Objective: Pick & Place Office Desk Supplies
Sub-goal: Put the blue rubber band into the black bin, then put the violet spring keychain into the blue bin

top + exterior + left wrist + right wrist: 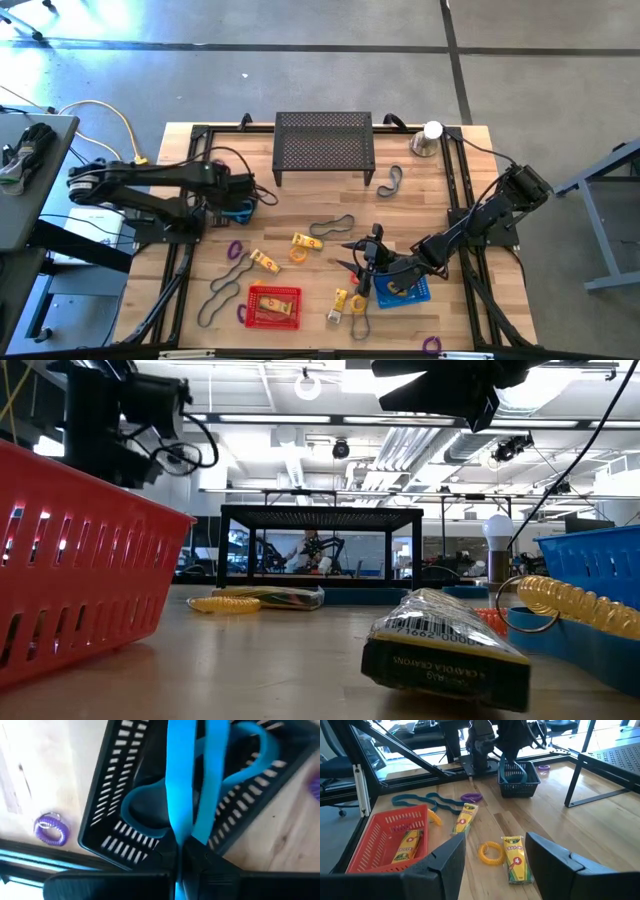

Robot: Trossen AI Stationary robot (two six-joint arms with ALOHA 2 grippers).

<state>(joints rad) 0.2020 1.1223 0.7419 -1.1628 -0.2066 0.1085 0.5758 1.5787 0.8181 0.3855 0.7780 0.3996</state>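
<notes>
A pale wooden desk, smooth and matt, is seen bearing slotted plastic baskets, red and blue, and a perforated black metal stand.

A yellow crayon box at the table's six o'clock bears "Crayons" and the number "4". The nearest pack in the low view shows upside-down barcode digits and lettering too small to read with confidence.

Two dark jointed arms with black cabling, each ending in a black two-fingered pincer.
</notes>
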